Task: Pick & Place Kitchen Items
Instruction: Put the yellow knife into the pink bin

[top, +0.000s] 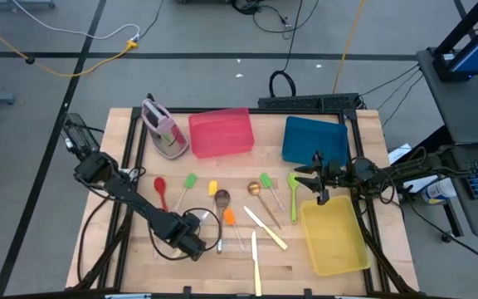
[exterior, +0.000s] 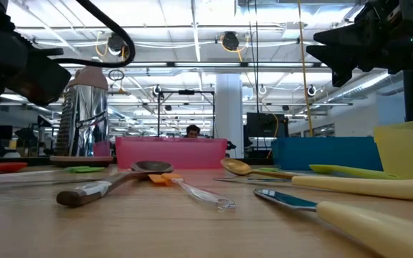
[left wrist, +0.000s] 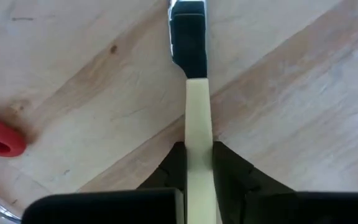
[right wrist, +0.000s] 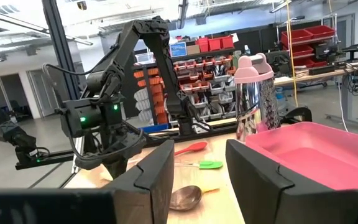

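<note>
Already clamped between the left gripper's [left wrist: 197,165] dark fingers [left wrist: 232,168] is a cream-handled knife with a dark blade [left wrist: 196,106]; the handle sits squarely in the jaws, long axis running straight out ahead of the fingers, blade end farthest from them. Whether the knife is lifted clear of the wooden table [left wrist: 303,93] cannot be told. In the high view the left gripper [top: 191,245] is found toward the table's front edge, well away from the yellow plastic tray [top: 332,237]; any carry to that tray would be judged a long reach across the scattered utensils.

The right gripper [right wrist: 197,171] is seen spread apart and empty, hovering just above the yellow tray's far end [top: 320,187], so it is the nearer arm to the trays.

Only the left wrist view shows the grasp; the high view hides it under the wrist. Another cream knife [top: 265,227] lies loose between the left gripper and the yellow tray.
</note>
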